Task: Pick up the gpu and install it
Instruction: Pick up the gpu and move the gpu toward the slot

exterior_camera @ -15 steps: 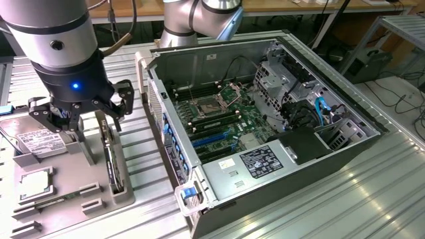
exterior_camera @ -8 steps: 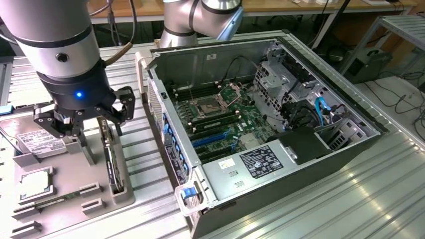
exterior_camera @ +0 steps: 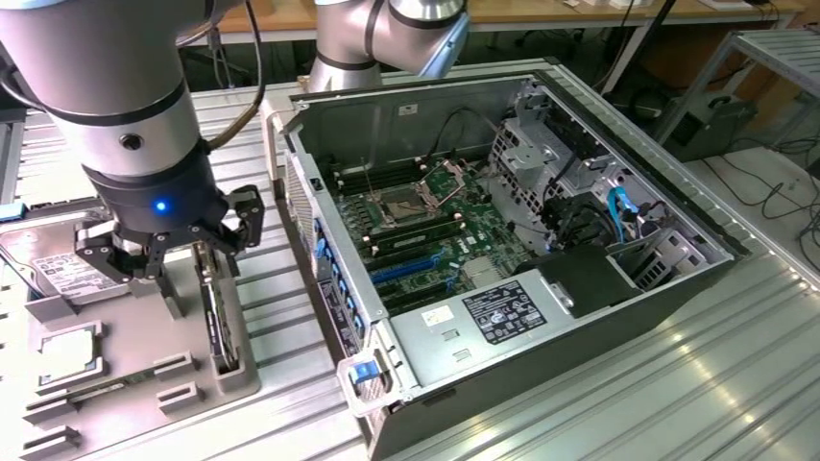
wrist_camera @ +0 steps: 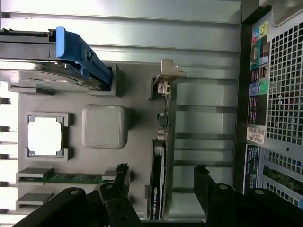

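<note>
- Gripper (wrist_camera: 161, 172) hangs over the grey tray (exterior_camera: 129, 331), jaws spread wide and holding nothing; they straddle the gpu (wrist_camera: 157, 189) with a gap on each side
- gpu stands on edge in that tray (beside the open computer case (exterior_camera: 384, 115))

gpu (wrist_camera: 157, 189) cut off by the wrist view's edge, gripper (wrist_camera: 162, 174) body likewise cropped, hard drive (exterior_camera: 52, 274) half hidden behind the gripper in the exterior view, its label print too small to read
</note>
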Controlling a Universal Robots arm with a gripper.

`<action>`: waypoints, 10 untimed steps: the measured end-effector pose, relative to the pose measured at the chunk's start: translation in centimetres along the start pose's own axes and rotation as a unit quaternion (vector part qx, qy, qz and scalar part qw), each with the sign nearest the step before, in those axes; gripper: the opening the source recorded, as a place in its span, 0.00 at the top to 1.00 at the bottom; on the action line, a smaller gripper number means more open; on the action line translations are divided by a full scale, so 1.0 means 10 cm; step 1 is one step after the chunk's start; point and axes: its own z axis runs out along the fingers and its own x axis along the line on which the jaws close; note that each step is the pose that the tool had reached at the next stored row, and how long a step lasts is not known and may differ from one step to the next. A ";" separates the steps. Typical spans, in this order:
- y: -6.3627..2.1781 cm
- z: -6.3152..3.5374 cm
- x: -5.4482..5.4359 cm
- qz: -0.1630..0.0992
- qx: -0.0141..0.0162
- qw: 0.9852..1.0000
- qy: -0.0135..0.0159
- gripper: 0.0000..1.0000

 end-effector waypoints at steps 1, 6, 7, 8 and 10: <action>-0.005 0.021 0.00 0.000 0.000 1.000 0.000 0.34; -0.018 0.076 0.00 0.000 0.000 1.000 0.000 0.34; -0.018 0.078 0.00 0.000 0.000 1.000 0.000 0.34; -0.058 0.093 0.00 0.000 0.000 1.000 0.000 0.34; -0.063 0.168 0.00 0.000 0.001 1.000 0.000 0.34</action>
